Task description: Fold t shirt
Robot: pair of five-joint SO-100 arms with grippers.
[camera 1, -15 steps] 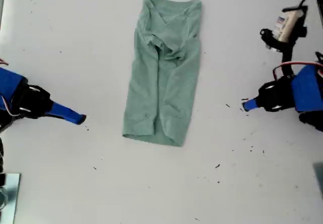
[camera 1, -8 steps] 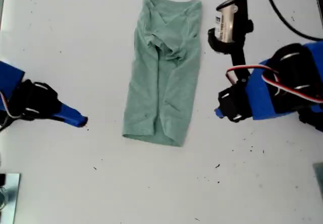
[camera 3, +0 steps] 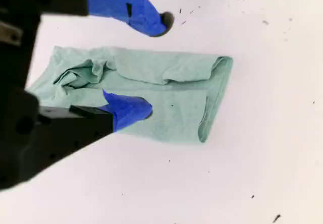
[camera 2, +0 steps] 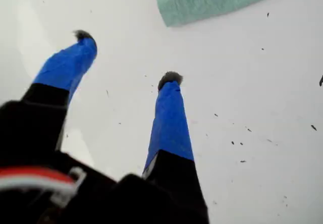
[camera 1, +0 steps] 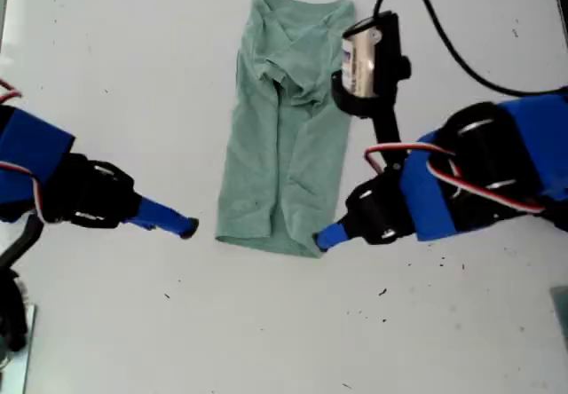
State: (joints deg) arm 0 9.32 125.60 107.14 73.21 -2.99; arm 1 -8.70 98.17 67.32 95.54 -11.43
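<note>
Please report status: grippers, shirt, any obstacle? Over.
My first gripper open, short of the t shirt. My second gripper open, astride its edge. Nothing in the way.

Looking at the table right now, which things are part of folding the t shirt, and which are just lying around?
Part of the job: t shirt; my first gripper, open; my second gripper, open.

Just lying about: dark specks scattered on the white table; black cable at the exterior view's right.
</note>
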